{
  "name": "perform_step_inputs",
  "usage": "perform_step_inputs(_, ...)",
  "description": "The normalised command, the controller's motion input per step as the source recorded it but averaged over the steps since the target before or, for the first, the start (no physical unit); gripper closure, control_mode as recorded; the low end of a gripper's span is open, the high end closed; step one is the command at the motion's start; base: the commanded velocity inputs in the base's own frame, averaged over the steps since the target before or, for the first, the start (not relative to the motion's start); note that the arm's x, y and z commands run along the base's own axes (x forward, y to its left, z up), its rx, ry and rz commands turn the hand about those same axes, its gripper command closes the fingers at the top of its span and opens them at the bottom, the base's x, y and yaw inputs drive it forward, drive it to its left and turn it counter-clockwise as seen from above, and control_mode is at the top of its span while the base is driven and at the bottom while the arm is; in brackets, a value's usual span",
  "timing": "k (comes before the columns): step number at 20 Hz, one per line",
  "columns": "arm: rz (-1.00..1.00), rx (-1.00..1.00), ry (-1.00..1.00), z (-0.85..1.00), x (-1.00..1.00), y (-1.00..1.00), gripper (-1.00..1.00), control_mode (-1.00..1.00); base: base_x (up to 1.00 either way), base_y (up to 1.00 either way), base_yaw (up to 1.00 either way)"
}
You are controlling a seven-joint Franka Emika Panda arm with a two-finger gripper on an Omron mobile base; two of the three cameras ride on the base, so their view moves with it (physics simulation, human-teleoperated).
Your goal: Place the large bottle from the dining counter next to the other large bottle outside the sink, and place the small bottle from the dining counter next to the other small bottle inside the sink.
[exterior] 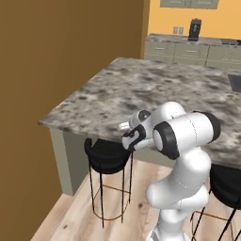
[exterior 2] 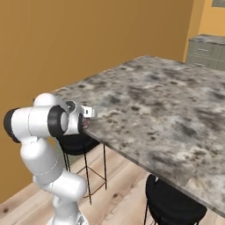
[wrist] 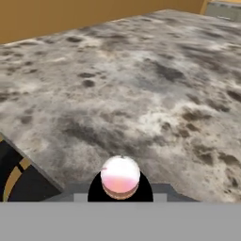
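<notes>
Hand view: a small pink-and-white round-topped object, seen end-on and not identifiable, sits clamped in the closed gripper over the dining counter. Left base view adds a black stool under the counter's edge and distant sage cabinets.

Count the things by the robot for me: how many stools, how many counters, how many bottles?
Black stools: 2
Stone dining counter: 1
Small pink-white bottle: 1
Total: 4
</notes>
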Motion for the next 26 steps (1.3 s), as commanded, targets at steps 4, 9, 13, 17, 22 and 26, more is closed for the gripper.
perform_step_inputs(4,0.0,0.0,0.0,0.0,0.0,0.0,1.0,1.0,-0.34,0.0,-0.26)
perform_step_inputs(9,0.0,0.0,0.0,0.0,0.0,0.0,1.0,1.0,-0.16,0.0,-0.35)
perform_step_inputs(13,0.0,0.0,0.0,0.0,0.0,0.0,1.0,1.0,-0.01,-0.04,-0.36)
perform_step_inputs(17,0.0,0.0,0.0,0.0,0.0,0.0,1.0,1.0,0.0,-0.11,-0.33)
perform_step_inputs(22,0.0,0.0,0.0,0.0,0.0,0.0,1.0,1.0,0.0,-0.15,-0.31)
perform_step_inputs(26,0.0,0.0,0.0,0.0,0.0,0.0,1.0,1.0,0.0,-0.2,-0.32)
